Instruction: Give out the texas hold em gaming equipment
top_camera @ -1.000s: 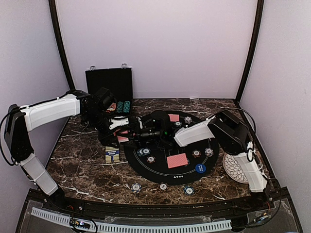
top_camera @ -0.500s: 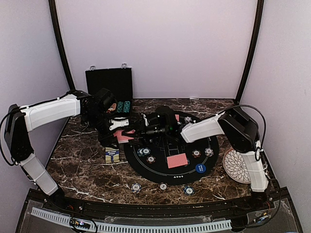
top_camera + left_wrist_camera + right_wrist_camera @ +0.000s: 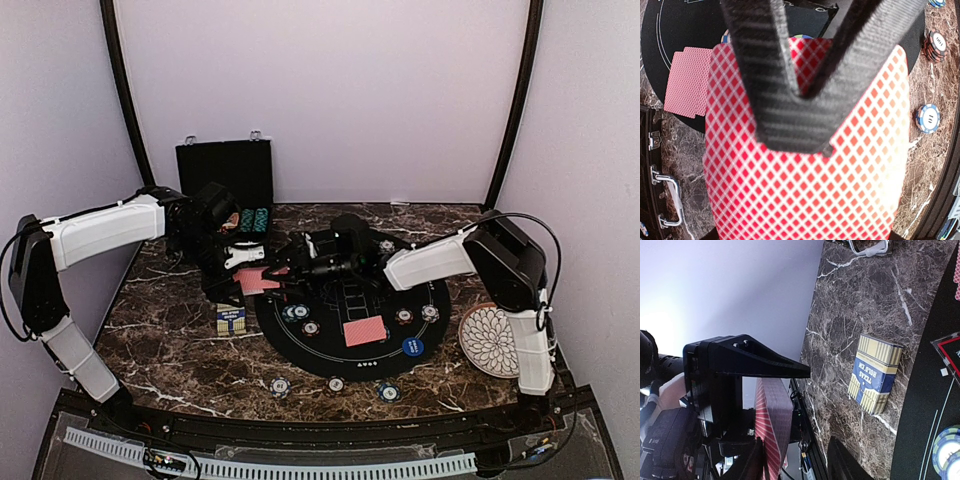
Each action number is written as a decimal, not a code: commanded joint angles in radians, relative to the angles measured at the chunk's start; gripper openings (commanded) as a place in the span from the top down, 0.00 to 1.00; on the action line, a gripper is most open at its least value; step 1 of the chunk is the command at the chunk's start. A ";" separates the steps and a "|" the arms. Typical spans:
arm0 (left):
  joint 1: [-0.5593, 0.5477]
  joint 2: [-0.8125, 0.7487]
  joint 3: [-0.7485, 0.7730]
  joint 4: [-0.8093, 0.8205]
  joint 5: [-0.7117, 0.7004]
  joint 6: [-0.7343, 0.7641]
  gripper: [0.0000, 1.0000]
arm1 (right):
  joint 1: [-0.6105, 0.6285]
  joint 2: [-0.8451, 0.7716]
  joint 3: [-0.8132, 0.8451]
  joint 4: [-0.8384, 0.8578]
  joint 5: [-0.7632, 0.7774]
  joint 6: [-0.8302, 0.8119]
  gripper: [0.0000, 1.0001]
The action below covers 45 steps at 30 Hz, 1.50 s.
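Note:
My left gripper [image 3: 246,268] is shut on a deck of red-backed playing cards [image 3: 258,280], held above the table's left side; the deck fills the left wrist view [image 3: 805,190], with a black forked part across its top. My right gripper [image 3: 296,267] reaches left to the deck and is closing; in the right wrist view [image 3: 795,462] the deck's edge [image 3: 772,425] stands between its fingers, close to the left one. Dealt cards [image 3: 364,331] lie on the round black mat [image 3: 345,358]. Poker chips [image 3: 280,386] and a blue marker disc [image 3: 412,347] lie around it.
A blue and yellow card box [image 3: 231,320] lies on the marble left of the mat, also in the right wrist view [image 3: 875,372]. An open black case [image 3: 225,175] with racked chips [image 3: 250,218] stands at the back left. A white patterned plate [image 3: 488,342] sits at the right.
My right arm has moved slightly to the right, its gripper closing at the deck. My left arm and the deck have stayed in place.

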<state>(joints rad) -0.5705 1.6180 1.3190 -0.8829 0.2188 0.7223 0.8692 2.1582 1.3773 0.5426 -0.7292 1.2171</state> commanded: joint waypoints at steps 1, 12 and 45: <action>0.001 -0.040 -0.017 0.018 -0.001 0.010 1.00 | -0.006 -0.045 -0.034 0.076 -0.028 0.046 0.60; 0.000 -0.039 -0.037 0.031 -0.021 0.017 1.00 | -0.010 -0.090 -0.076 0.127 -0.048 0.081 0.86; 0.000 -0.048 -0.054 0.038 -0.048 0.017 1.00 | -0.439 0.103 0.432 -0.846 0.127 -0.528 1.00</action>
<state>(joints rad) -0.5701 1.6176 1.2758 -0.8455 0.1596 0.7330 0.4358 2.1517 1.6814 -0.1215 -0.6792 0.7944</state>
